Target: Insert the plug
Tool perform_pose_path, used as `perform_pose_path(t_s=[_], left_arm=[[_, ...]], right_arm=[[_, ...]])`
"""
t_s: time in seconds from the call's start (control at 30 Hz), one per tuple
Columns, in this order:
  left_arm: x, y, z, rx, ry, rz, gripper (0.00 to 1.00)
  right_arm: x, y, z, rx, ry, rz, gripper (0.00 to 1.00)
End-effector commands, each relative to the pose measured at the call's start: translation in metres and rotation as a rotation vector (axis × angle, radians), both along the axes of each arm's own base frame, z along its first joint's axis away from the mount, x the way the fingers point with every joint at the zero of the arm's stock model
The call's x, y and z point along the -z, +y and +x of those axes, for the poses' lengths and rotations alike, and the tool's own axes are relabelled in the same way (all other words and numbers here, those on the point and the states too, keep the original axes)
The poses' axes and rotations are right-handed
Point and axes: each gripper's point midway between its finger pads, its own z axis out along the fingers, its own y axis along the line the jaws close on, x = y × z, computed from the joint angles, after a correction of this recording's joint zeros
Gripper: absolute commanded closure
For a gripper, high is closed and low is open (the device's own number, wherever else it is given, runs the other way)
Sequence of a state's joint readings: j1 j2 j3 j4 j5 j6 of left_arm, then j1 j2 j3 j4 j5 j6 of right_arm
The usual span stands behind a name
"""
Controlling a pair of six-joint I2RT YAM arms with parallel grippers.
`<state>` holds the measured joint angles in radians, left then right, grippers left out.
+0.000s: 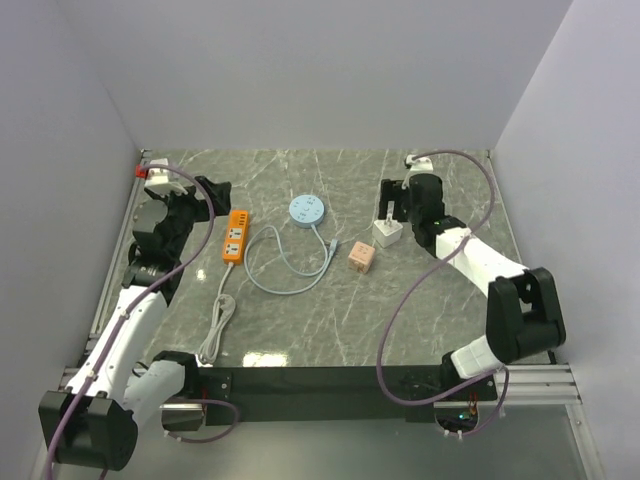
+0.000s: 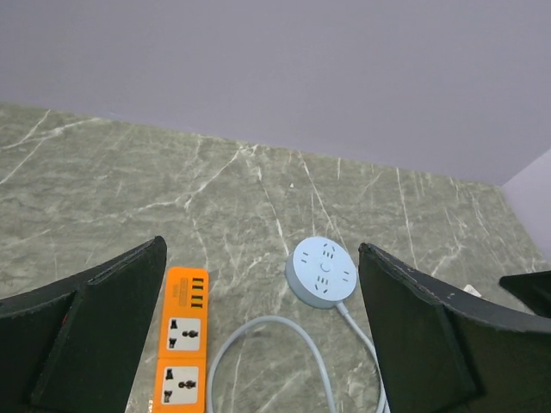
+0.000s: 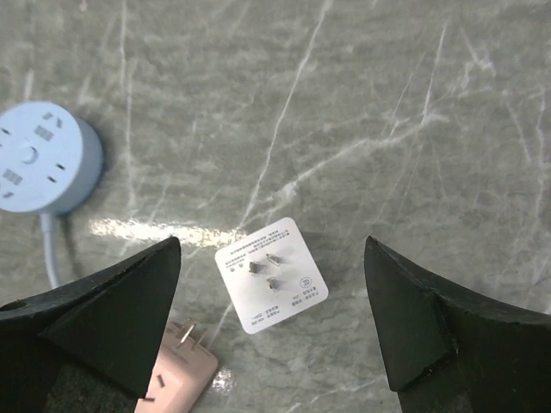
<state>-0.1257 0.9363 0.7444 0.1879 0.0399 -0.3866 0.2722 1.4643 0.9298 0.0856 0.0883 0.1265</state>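
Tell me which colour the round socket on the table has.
The round socket is light blue, and the left wrist view shows it best.

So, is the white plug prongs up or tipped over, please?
Prongs up: the white plug sits with its three prongs facing the right wrist camera above it.

blue round socket point(image 1: 306, 210) on marble table point(image 1: 400, 320) | its blue cable point(image 1: 290, 291) looped in front | pink adapter point(image 1: 361, 259) near cable
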Motion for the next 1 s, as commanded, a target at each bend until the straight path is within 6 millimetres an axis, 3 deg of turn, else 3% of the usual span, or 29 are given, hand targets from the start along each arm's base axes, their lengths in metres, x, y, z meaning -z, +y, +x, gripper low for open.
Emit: perform_pose_path(t_s=[0.0, 0.23, 0.37, 0.73, 0.97], left_arm=[[-0.017, -0.003, -0.004, 0.027, -0.068, 0.003, 0.01], [-0.011, -0.014, -0.001, 0.084, -0.055, 0.003, 0.01], [-0.010, -0.016, 0.000, 0.095, -0.043, 0.006, 0.01], [-0.004, -0.022, 0.004, 0.127, -0.017, 0.015, 0.01], [-0.003, -0.021, 0.006, 0.123, -0.014, 0.015, 0.01]], right_arm=[[0.008, 0.001, 0.005, -0.023, 0.049, -0.033, 0.07], [0.036, 0.016, -0.004, -0.113, 0.162, -0.026, 0.09], [0.050, 0.010, 0.001, -0.067, 0.195, -0.064, 0.09], [0.061, 0.004, 0.007, -0.025, 0.246, -0.151, 0.09], [0.074, 0.014, 0.007, -0.059, 0.300, -0.197, 0.10]])
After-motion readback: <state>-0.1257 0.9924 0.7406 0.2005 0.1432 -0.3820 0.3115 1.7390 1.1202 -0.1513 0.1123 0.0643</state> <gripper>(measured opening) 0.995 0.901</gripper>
